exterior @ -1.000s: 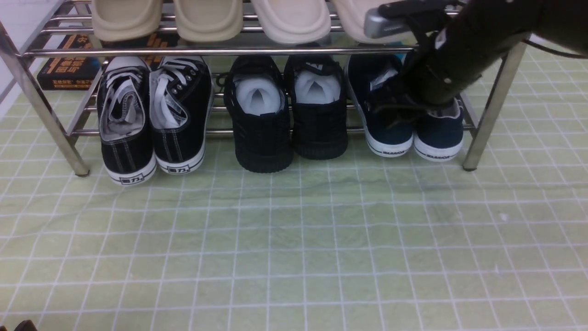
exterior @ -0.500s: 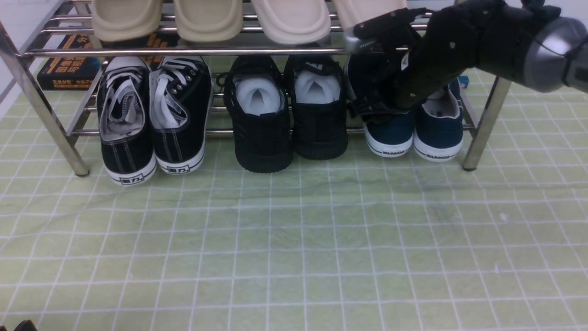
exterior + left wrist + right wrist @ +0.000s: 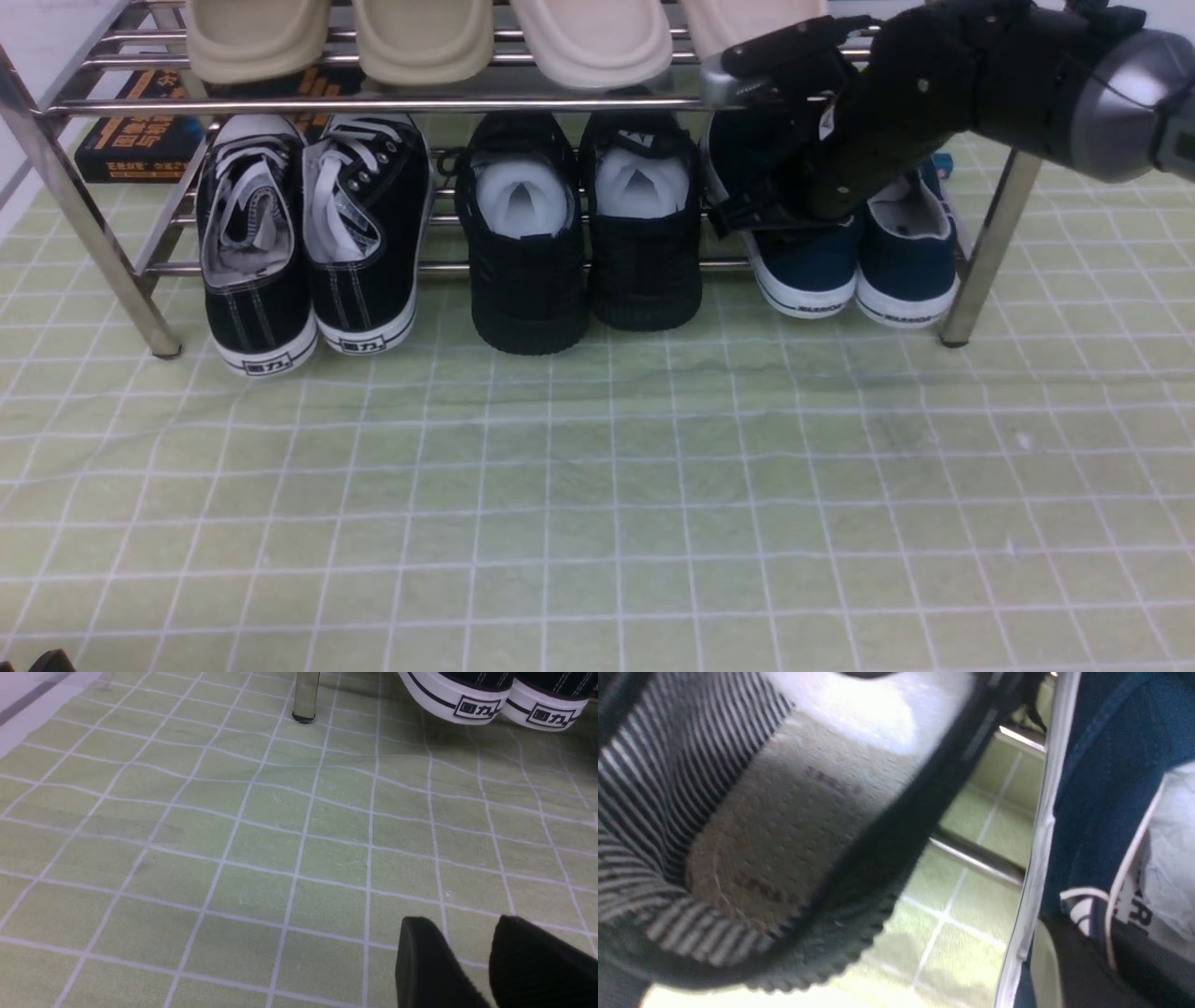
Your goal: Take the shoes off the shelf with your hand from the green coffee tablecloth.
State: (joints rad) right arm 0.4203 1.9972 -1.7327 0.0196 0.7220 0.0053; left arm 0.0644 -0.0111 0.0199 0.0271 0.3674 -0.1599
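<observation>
The navy blue shoes (image 3: 854, 275) with white "WARRIOR" soles stand at the right end of the shelf's (image 3: 373, 105) lower tier, heels toward me. My right gripper (image 3: 756, 217) reaches in under the top bar. It is shut on the outer side wall of the left navy shoe (image 3: 1092, 812). In the right wrist view the right gripper (image 3: 1104, 956) has one black finger outside the collar and one inside, beside the paper stuffing. My left gripper (image 3: 462, 919) hangs open and empty low over the green coffee tablecloth (image 3: 597, 485).
Black lace-up sneakers (image 3: 308, 252) and all-black shoes (image 3: 583, 243) share the lower tier, the latter right beside the gripped shoe. Beige slippers (image 3: 420, 37) lie on the top tier. A steel shelf leg (image 3: 980, 252) stands just right of the navy pair.
My right arm swung left and its gripper settled into the left navy shoe, then closed on the wall. The navy pair has slid a little to the right.
</observation>
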